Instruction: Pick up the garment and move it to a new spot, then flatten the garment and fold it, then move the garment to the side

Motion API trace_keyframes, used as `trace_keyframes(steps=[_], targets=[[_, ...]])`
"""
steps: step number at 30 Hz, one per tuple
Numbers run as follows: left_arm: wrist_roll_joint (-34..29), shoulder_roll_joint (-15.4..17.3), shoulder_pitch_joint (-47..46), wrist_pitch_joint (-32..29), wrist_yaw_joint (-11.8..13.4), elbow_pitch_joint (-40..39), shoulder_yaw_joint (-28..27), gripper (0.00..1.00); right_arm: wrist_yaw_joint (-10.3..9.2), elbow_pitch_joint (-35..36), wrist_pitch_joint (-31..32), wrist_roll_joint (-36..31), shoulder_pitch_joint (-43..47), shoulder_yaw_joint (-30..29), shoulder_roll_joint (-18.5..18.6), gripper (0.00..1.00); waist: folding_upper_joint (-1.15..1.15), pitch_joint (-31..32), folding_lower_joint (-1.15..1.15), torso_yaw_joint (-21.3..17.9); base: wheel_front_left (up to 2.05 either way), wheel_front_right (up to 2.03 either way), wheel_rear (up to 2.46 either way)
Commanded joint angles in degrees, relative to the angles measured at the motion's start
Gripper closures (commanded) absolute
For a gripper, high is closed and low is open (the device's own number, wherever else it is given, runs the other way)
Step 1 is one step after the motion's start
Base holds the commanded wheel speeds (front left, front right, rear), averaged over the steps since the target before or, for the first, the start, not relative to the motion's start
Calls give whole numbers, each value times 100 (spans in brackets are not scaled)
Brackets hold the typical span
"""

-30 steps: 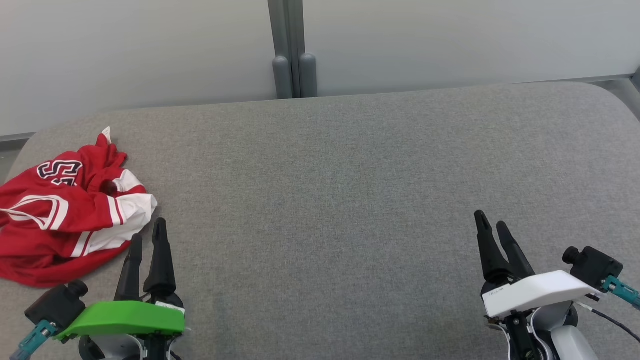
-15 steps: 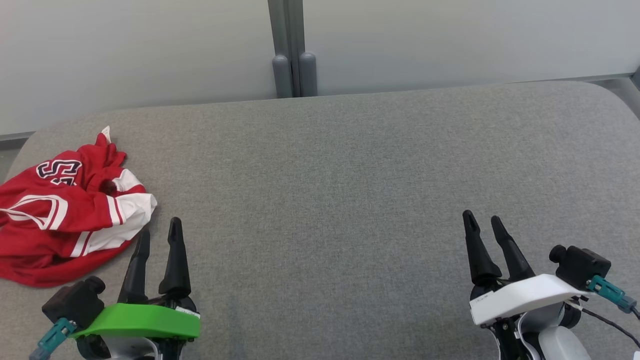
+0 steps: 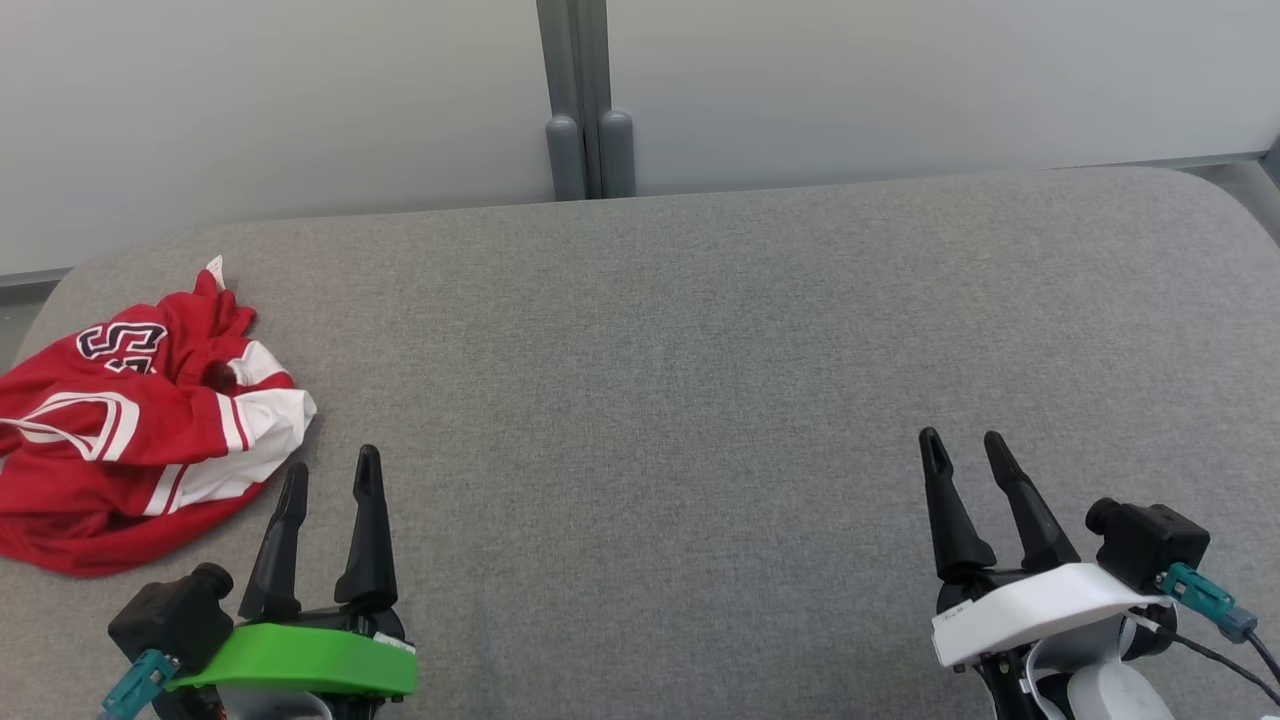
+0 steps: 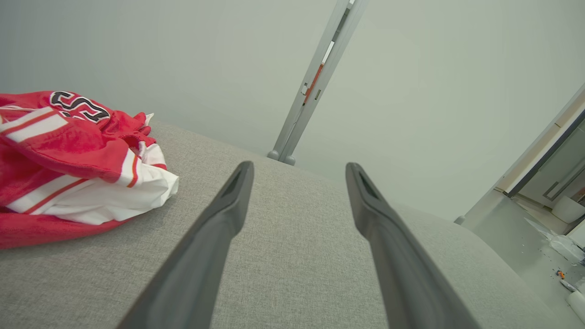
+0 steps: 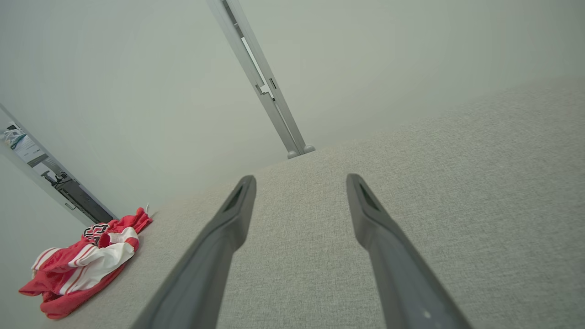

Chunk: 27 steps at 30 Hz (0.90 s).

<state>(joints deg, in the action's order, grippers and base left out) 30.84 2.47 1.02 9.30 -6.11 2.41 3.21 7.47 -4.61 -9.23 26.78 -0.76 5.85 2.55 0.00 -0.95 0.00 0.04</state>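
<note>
Garment (image 3: 130, 440): red and white, crumpled, lying at the left edge of the grey pad (image 3: 650, 350). Left gripper (image 3: 332, 460): jaws wide, empty, over the front-left area, just beside the garment and not touching it. Right gripper (image 3: 962, 437): jaws wide, empty, over the front-right area, well apart from the garment.

Grey fabric surface (image 3: 700, 350); pale wall (image 3: 250, 100) behind, split by grey post (image 3: 585, 90); floor clutter (image 4: 564, 249), perhaps debris.

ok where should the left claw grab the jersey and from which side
Probably the raised white fold on the right edge of the jersey, left claw coming in from the right: it bulges off the cushion and sits nearest the open claw.
</note>
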Motion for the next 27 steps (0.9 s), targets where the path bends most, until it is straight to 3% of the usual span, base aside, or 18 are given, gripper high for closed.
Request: trace_keyframes(steps=[1, 27], targets=[[-171, 48, 22, 58, -35, -59, -6, 0, 3, 69, -69, -162, 22, -12, 30, 0, 0, 13, 0, -1, 0, 0, 0], [-1428, 56, 177, 381, 52, 87, -6, 0, 3, 101, -391, -1200, 154, -251, 38, 0, 0, 62, 0, -95, 0, 0, 0]])
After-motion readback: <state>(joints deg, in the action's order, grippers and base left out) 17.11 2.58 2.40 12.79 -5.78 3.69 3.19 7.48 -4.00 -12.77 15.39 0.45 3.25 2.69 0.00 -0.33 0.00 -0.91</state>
